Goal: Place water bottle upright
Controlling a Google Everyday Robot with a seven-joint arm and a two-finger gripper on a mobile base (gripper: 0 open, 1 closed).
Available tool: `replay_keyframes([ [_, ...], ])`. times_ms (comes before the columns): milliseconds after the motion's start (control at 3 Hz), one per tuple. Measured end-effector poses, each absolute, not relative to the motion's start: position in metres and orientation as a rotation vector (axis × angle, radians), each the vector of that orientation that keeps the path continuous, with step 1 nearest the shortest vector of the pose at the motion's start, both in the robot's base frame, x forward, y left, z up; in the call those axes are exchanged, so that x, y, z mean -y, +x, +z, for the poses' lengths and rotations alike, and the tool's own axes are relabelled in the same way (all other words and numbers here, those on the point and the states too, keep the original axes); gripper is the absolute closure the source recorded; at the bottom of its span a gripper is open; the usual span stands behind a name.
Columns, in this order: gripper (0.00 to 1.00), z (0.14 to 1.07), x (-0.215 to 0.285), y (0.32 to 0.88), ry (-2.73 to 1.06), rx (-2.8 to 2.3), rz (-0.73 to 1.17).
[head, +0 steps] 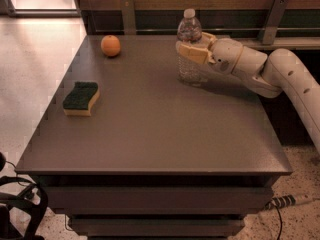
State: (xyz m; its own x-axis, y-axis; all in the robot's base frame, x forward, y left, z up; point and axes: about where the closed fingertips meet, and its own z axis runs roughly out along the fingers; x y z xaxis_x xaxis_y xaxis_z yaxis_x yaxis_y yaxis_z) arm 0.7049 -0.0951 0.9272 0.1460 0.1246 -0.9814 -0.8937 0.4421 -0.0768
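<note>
With the table top read as a clock face, twelve at the far rail, the small clear ribbed plastic water bottle point(189, 31) stands at about one o'clock, well in from the edge. It is upright, with its white screw cap point(189, 13) at the top and its neck rising clear of the fingers. A narrow, mottled reddish label band runs round it below the shoulder. The lower body is see-through and ridged, and the dark table shows through it. Its base sits at the level of the surface; whether it fully rests there I cannot tell.

The tan two-finger gripper point(192, 46) is clamped round the bottle's middle. One finger point(193, 53) lies across the near side and the other shows behind the far side, both pressed to the plastic. The white jointed robot arm point(260, 71) reaches in from about three o'clock, low over the right edge of the table.

The flat dark brown table point(165, 129) also carries a round orange fruit point(110, 45) at about eleven o'clock, near the far left corner and well apart from the bottle. A curvy yellow sponge with a dark green scouring top point(81, 98) lies flat at about nine o'clock, near the left edge
</note>
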Motion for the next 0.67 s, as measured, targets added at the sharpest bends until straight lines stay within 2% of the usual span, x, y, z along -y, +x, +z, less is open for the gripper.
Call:
replay_keyframes([
  [667,1.0,0.9178,0.0963,0.7112,-0.816,-1.206,0.852],
])
